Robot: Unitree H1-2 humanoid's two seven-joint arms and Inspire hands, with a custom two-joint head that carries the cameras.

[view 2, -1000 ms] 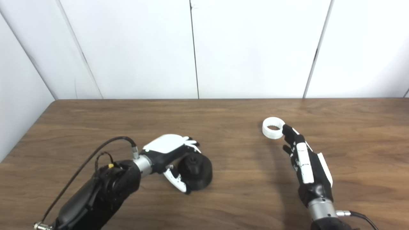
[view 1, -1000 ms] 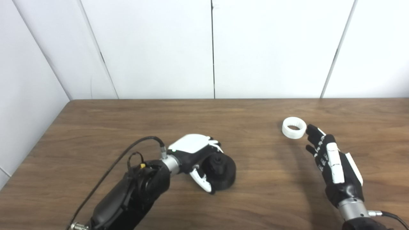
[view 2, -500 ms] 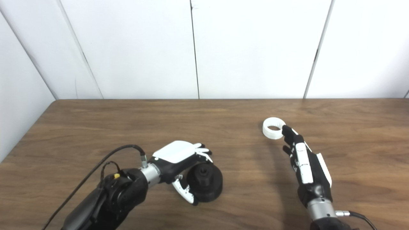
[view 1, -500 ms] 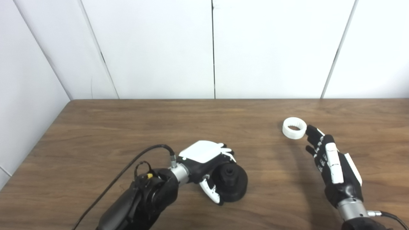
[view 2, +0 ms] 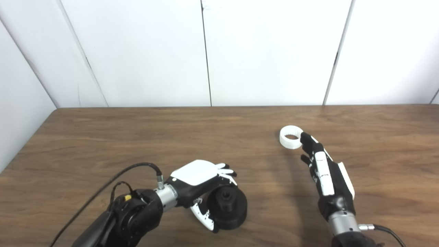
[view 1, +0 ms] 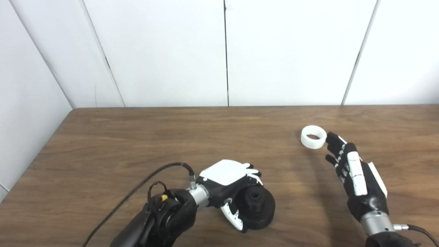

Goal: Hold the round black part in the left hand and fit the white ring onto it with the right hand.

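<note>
left hand (view 1: 230,185) wrapped round the round black part (view 1: 256,210), fingers above, thumb below | part near front table (view 1: 137,137) edge, tipped, hub facing up toward camera | white ring (view 1: 313,137) flat on table, hole up, far right | right hand (view 1: 355,176) fingers straight, holding nothing, fingertips just beside ring

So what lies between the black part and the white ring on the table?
Nothing: in the left eye view only bare table separates the round black part, held by the left hand, from the white ring.
</note>
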